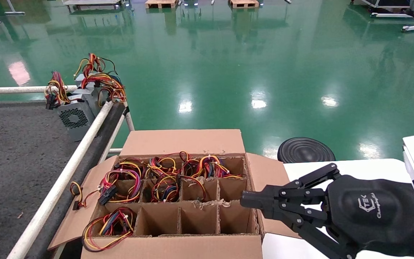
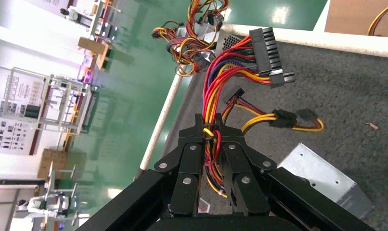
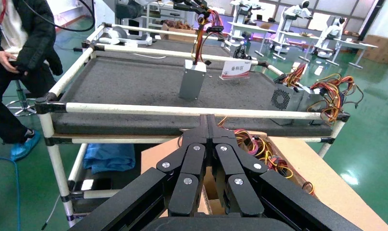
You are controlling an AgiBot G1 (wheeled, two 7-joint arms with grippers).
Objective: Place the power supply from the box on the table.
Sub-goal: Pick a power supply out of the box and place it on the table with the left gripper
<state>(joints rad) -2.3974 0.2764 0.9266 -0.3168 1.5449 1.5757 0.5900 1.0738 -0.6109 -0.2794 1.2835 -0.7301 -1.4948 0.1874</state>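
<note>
while the left gripper pinches the wire bundle of 1 power supply, that silver case hangs directly under it, long axis vertical, just above or on the table. right gripper, fingers closed and empty, waits at the box, 3 o'clock edge. 2 fan-grille units sit at 11.

A: Where's the power supply?
B: Silver-grey, hanging upright by its red, yellow and black wires, low over the dark speckled desk; whether it touches, I can't tell.
A: And the box?
B: Brown carton beside the desk, flaps open, some divider cells holding wire bundles.
</note>
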